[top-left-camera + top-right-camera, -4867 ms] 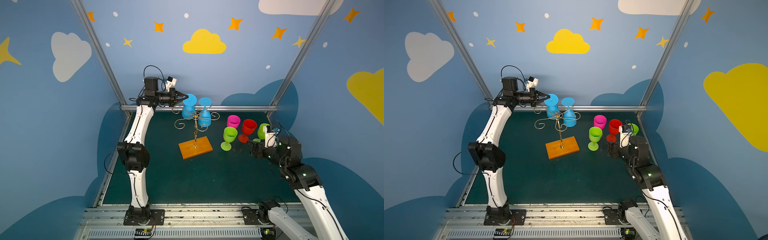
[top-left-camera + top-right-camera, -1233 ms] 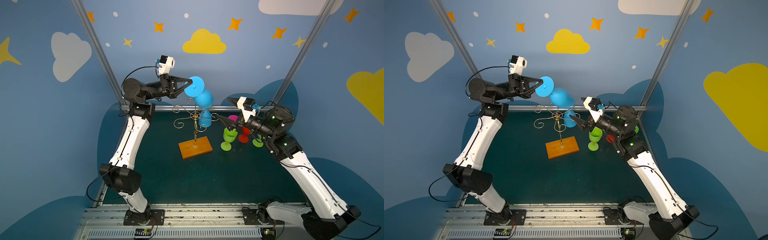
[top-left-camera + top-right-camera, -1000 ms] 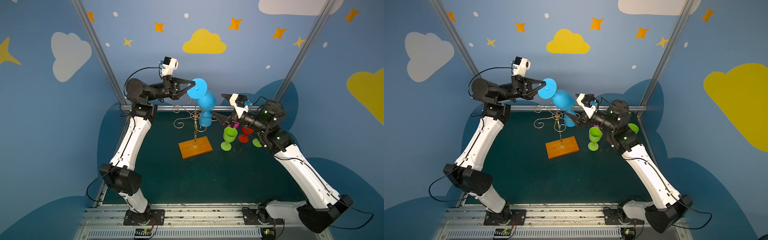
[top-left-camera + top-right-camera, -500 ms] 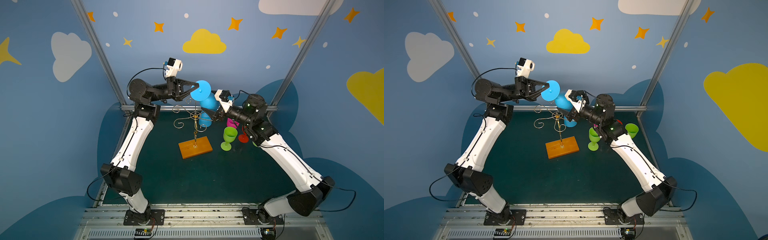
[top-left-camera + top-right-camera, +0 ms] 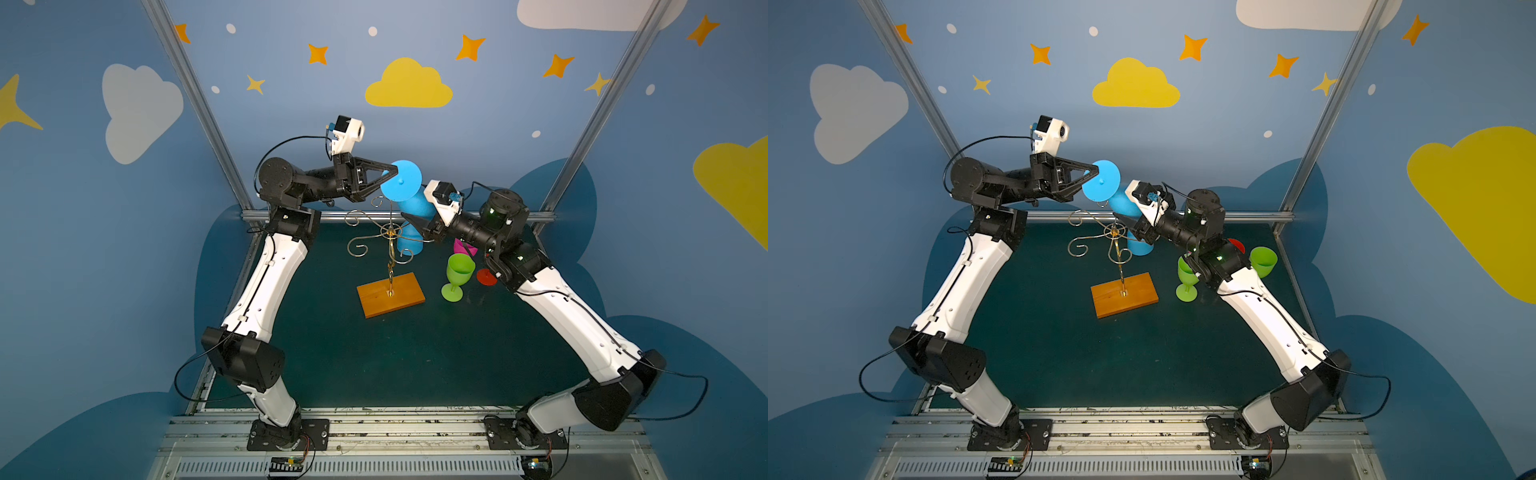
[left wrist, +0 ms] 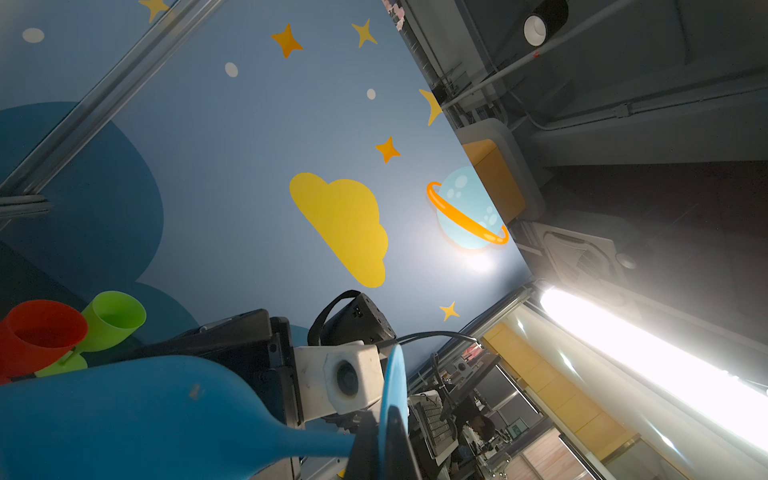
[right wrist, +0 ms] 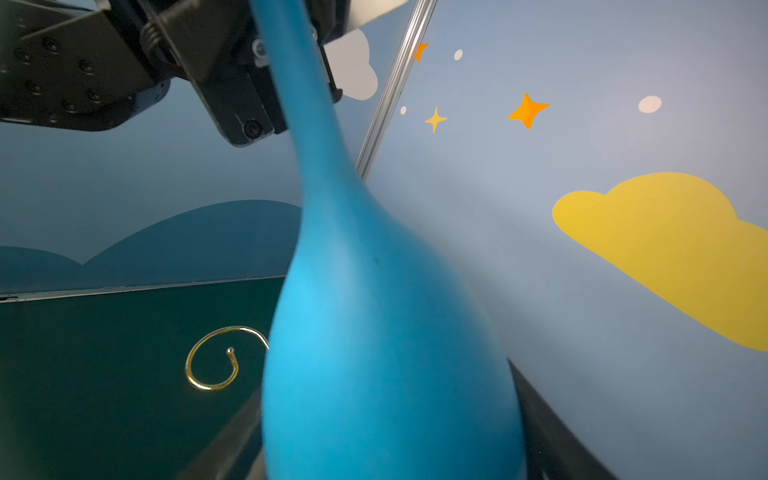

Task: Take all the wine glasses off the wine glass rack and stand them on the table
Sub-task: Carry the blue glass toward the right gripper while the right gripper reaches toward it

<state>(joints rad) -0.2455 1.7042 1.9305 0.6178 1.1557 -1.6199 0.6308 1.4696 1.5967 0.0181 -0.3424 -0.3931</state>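
Note:
A blue wine glass [image 5: 402, 183] hangs tilted in the air above the wine glass rack [image 5: 390, 294], clear of its gold arms in both top views. My left gripper [image 5: 390, 170] is shut on the rim of the glass's round foot [image 6: 395, 386]. From the right, my right gripper [image 5: 415, 210] has reached the bowl [image 7: 374, 332]. Its fingers [image 7: 548, 436] lie against both sides of the bowl. One gold spiral arm [image 7: 212, 361] shows just beside the bowl. A second blue glass [image 5: 1140, 247] still hangs upside down on the rack [image 5: 1124, 294].
On the green mat right of the rack stand a green glass [image 5: 457, 274], a red one [image 5: 486, 276] and a pink one [image 5: 461, 247], partly under my right arm. Another green glass [image 5: 1262, 259] stands further right. Metal frame posts and blue walls close in the back.
My left gripper lifted the blue glass off the rack and tilted it to the right. My right arm swung up from the mat to the bowl, and its fingers narrowed around it.

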